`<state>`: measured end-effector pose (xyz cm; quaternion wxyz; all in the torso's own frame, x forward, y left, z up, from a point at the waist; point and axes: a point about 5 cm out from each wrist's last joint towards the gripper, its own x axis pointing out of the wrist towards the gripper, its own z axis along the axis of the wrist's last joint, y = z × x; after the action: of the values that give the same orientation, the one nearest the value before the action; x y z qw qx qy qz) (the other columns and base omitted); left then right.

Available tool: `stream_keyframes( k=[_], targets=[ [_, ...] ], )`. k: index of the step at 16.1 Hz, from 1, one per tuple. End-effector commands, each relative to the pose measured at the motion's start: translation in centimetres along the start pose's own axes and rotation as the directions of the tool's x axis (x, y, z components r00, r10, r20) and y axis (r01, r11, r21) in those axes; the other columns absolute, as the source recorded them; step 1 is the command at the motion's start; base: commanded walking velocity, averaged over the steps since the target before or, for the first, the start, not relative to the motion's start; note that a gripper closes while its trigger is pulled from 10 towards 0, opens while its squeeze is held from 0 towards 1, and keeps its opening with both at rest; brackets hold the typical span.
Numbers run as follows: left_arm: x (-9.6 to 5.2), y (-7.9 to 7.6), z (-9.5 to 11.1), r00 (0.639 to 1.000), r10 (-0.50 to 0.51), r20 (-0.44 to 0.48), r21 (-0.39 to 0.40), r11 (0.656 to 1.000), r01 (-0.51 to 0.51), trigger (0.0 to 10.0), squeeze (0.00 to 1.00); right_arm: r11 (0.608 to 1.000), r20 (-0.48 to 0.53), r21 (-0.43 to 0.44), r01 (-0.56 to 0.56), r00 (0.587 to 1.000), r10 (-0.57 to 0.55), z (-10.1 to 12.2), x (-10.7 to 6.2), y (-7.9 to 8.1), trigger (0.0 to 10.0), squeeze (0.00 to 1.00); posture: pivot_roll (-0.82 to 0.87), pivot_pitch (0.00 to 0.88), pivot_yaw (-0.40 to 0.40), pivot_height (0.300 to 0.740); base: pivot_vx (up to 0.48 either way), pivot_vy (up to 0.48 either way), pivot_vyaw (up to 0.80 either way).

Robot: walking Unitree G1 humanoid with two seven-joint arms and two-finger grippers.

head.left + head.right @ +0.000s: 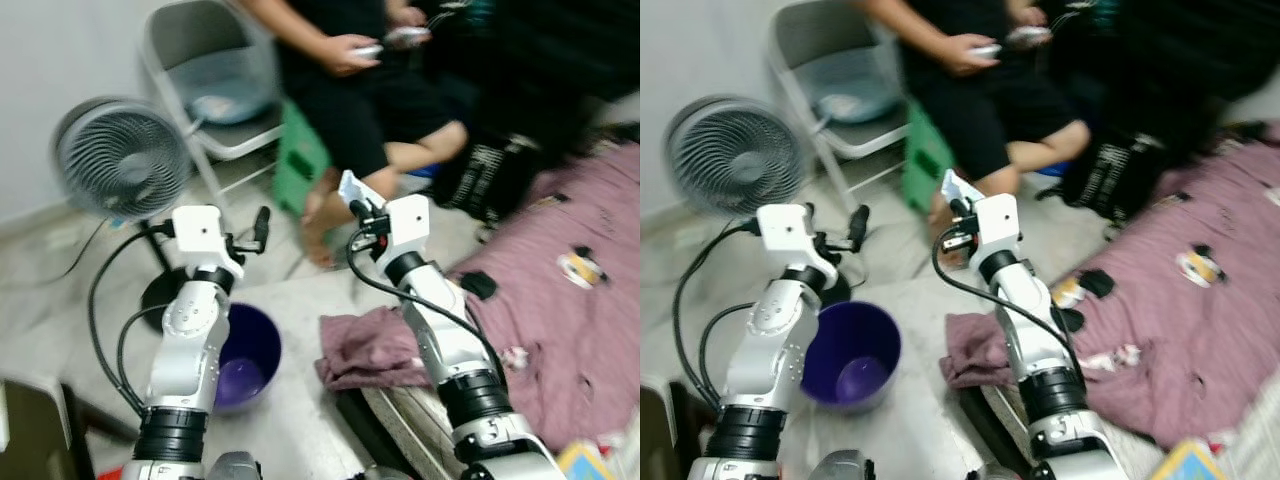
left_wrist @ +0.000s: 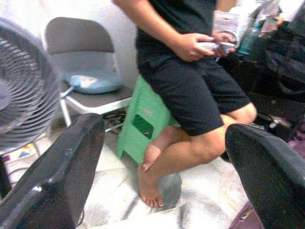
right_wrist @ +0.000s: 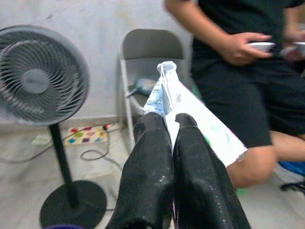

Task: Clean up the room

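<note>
My right gripper [image 1: 357,203] is raised in front of me and shut on a white piece of paper [image 3: 190,107] with faint green print, which sticks out past the fingertips. My left gripper [image 1: 261,226] is held up at about the same height, open, with nothing between its black fingers [image 2: 62,176]. A purple bucket [image 1: 248,352] stands on the floor below the left arm, empty as far as I can see. The paper [image 1: 350,186] is to the right of the bucket and well above it.
A standing fan [image 1: 122,158] is at the left, with a grey folding chair [image 1: 215,70] behind it. A person [image 1: 365,95] sits on a green stool [image 1: 298,160], bare feet on the floor. Purple bedding [image 1: 575,300] and a crumpled cloth [image 1: 370,345] lie at the right.
</note>
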<state>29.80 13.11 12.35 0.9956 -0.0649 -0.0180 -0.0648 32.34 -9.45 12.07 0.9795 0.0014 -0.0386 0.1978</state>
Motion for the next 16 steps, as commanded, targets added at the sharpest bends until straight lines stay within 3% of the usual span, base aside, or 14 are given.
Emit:
stream_keyframes(
  k=[1,16],
  targets=[
    [0.05,0.27,-0.12,1.000,0.024,-0.013,0.015,1.000,-0.024,10.0,0.00,1.000,0.023,-0.010,-0.009,1.000,0.009,0.61,0.26,0.11,10.0,0.00,0.06,0.000,-0.036,0.740,0.000,0.000,0.80],
    [0.23,0.08,-0.22,1.000,-0.005,-0.015,0.018,1.000,0.005,10.0,0.00,0.999,0.015,-0.036,-0.017,1.000,0.018,0.48,0.41,0.25,10.0,0.00,0.06,0.000,-0.037,0.740,0.000,0.000,0.80]
  ],
)
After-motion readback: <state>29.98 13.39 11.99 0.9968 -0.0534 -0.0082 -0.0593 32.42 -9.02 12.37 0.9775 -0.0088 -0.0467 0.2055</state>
